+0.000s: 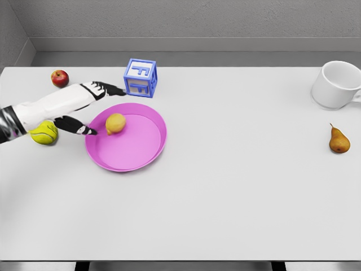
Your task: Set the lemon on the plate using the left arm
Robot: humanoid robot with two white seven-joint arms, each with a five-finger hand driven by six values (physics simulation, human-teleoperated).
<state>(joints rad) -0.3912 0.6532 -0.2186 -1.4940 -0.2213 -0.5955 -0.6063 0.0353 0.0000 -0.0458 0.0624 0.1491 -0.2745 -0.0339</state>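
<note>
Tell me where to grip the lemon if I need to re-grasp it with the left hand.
Pinch the lemon across its narrower middle, coming from above: it lies on the pink plate near the raised left rim, which blocks a low sideways approach by the left hand.

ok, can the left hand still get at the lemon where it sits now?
Probably yes. The lemon lies in the pink plate near its left rim, and the left hand is right beside it, fingers spread and holding nothing. Nothing stands between them; the letter block is behind.

Plate (pixel 148 151): smooth pink plastic look, slight sheen. Mug (pixel 337 84): glossy white ceramic look. Table (pixel 225 192): matt white. Tennis ball (pixel 44 134): fuzzy.
</note>
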